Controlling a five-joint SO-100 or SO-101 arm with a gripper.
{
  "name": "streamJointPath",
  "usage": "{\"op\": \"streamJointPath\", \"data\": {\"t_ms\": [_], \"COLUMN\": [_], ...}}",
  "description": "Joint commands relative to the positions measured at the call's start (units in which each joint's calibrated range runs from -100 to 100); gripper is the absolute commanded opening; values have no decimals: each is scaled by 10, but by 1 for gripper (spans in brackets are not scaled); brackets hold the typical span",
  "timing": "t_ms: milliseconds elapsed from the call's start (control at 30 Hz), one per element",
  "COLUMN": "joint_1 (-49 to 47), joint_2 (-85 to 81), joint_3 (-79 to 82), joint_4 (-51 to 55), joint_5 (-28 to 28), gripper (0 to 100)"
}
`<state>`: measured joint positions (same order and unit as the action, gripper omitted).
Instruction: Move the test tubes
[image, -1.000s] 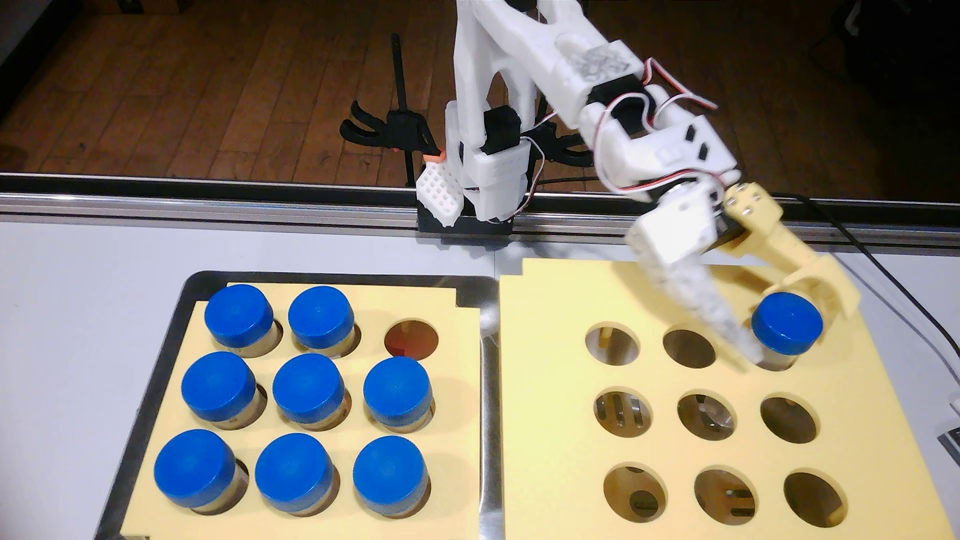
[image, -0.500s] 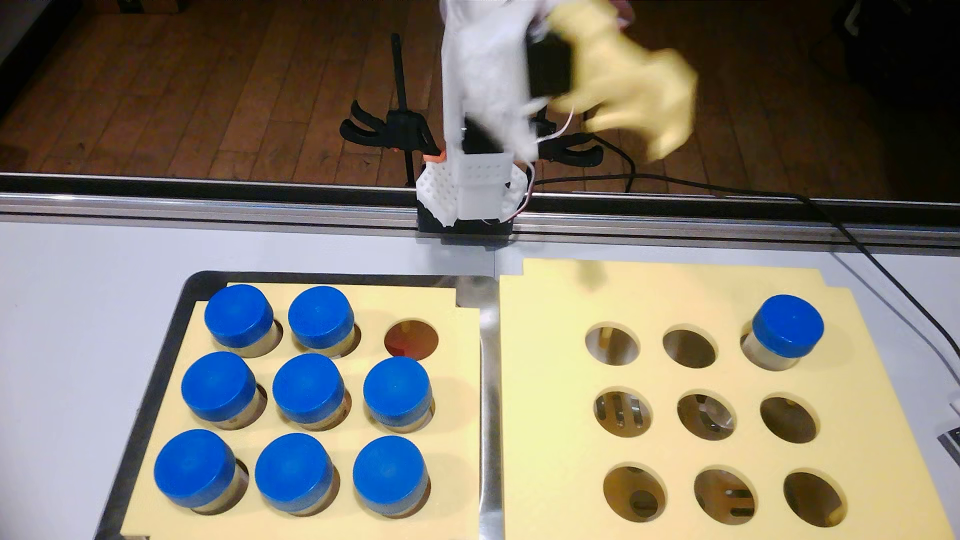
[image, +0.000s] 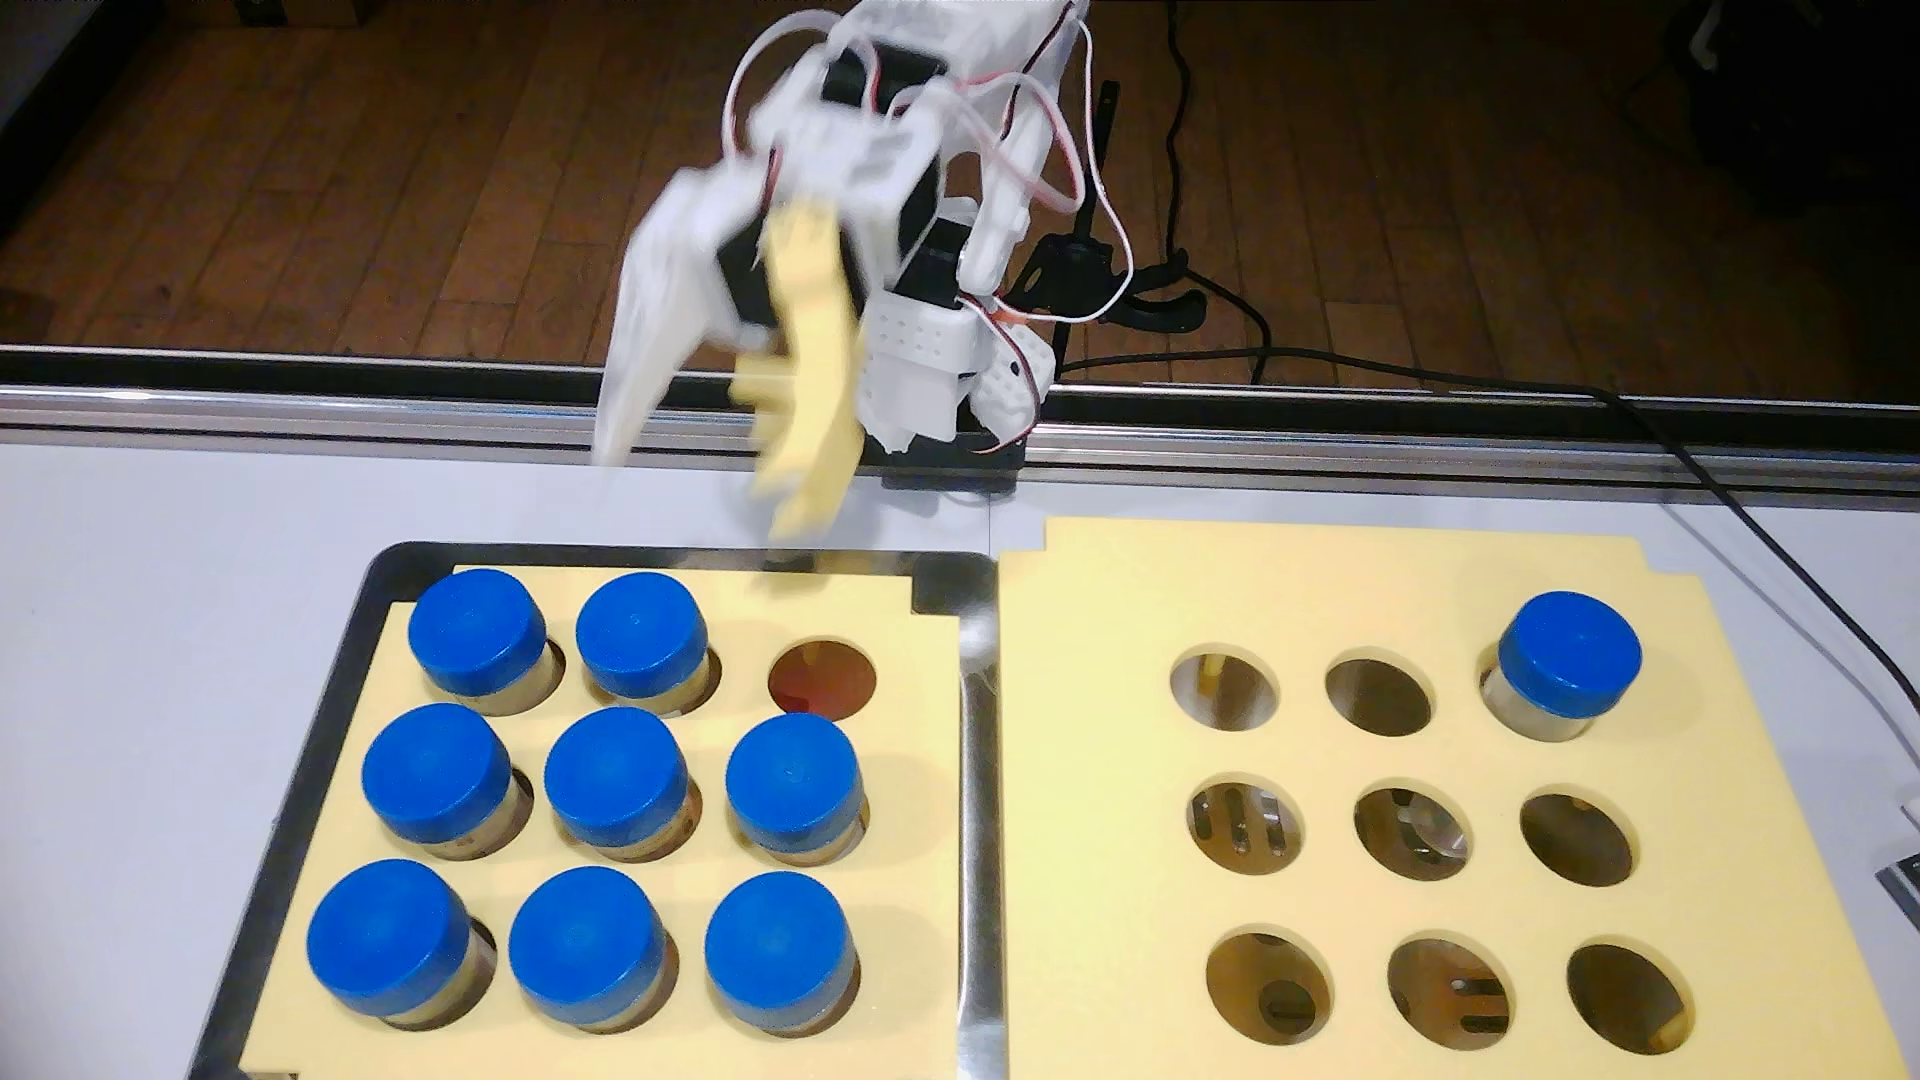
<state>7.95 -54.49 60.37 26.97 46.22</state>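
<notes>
Empty gripper gapes above the left rack's test tubes.

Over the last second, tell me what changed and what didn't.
The gripper let go of the test tube in the right rack's back-right hole, rose, and swung left; it now hangs open and empty over the left rack's back edge. All nine tubes stayed seated.

On the worktop, the tray at left carried a rack with eight test tubes; the right rack held one tube in its far-right hole.
</notes>
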Motion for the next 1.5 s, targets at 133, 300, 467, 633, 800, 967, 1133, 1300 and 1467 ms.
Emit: {"op": "streamJointPath", "data": {"t_ms": [133,300,467,633,800,967,1133,1300,1467], "joint_1": [10,5,5,-7,-16,-16,-15,-12,-11], "joint_2": [149,223,274,295,300,294,271,233,201], "joint_3": [-103,-172,-218,-237,-235,-237,-247,-237,-318], "joint_4": [-4,-5,-5,-5,-4,-4,1,3,3], "joint_5": [11,17,17,17,15,13,13,14,13], "gripper": [33,33,33,33,26,17,13,6,6]}}
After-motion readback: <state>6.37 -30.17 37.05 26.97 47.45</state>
